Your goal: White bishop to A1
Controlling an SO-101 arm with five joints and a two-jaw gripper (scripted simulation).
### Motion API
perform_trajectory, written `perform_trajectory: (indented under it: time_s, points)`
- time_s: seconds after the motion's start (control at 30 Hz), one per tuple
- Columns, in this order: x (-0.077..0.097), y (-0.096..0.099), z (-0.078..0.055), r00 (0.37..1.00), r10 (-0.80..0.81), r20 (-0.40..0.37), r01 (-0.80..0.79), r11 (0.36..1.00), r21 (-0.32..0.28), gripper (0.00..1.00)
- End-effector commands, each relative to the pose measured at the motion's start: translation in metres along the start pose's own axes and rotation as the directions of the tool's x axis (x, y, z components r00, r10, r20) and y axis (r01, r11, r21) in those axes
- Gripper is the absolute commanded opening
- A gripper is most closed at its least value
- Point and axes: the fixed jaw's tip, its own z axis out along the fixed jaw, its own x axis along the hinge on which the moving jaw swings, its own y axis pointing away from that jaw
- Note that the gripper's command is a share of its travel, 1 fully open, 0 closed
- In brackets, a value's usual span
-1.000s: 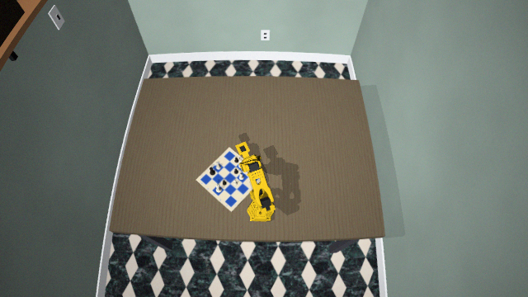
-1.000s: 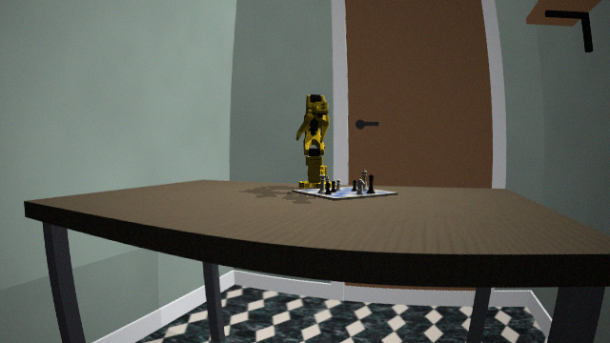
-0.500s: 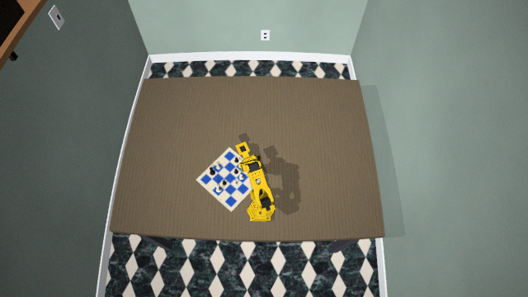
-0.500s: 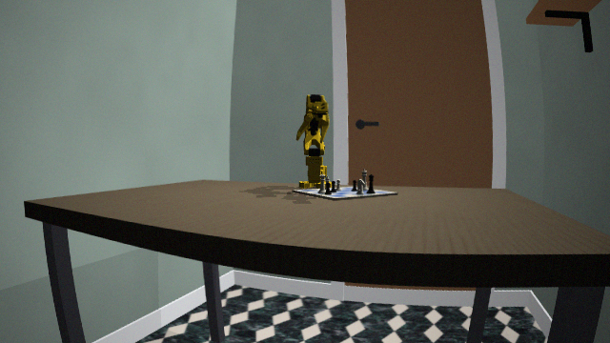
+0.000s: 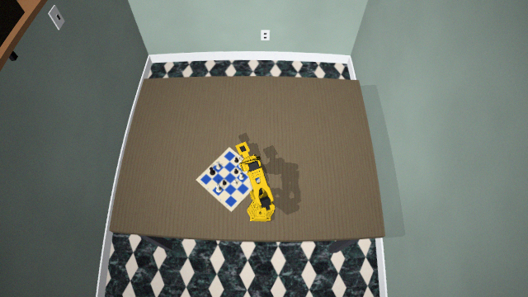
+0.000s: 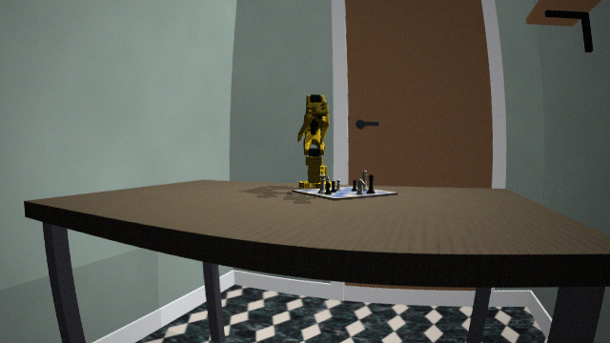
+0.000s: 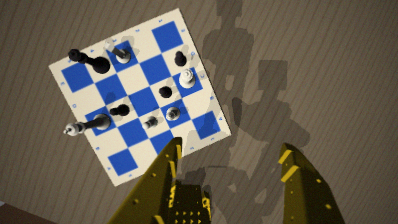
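Note:
The small blue and cream chessboard (image 5: 200, 179) (image 6: 387, 193) (image 7: 215, 136) lies on the table, left of the yellow arm's base (image 5: 260, 214). Several black and white pieces stand upright on it. In the wrist view a white piece with a rounded top (image 7: 186, 78) stands near the board's right edge, and another white piece (image 7: 122, 54) stands near the top edge. I cannot tell which piece is the bishop at this size. My gripper (image 7: 230, 162) (image 5: 243, 148) (image 6: 315, 102) is open and empty, raised high over the table just off the board's near corner.
The arm's shadow (image 7: 260, 115) falls on the brown table (image 5: 289, 111) right of the board. A tall black piece (image 7: 100, 64) and a tall piece with a pale top (image 7: 100, 122) stand on the board's left side.

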Motion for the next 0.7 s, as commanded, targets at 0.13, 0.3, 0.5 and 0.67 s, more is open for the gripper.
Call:
perform_trajectory:
  time_s: [0.13,0.3,0.5,0.67]
  points:
    - [0.006,-0.024,0.028,0.946,0.146,-0.289,-0.135,0.989,0.06,0.12]
    - [0.011,-0.034,0.04,0.896,0.206,-0.393,-0.188,0.979,0.085,0.01]
    - [0.012,-0.035,0.041,0.888,0.214,-0.407,-0.195,0.977,0.088,0.0]
    - [0.012,-0.035,0.041,0.888,0.214,-0.407,-0.195,0.977,0.088,0.0]
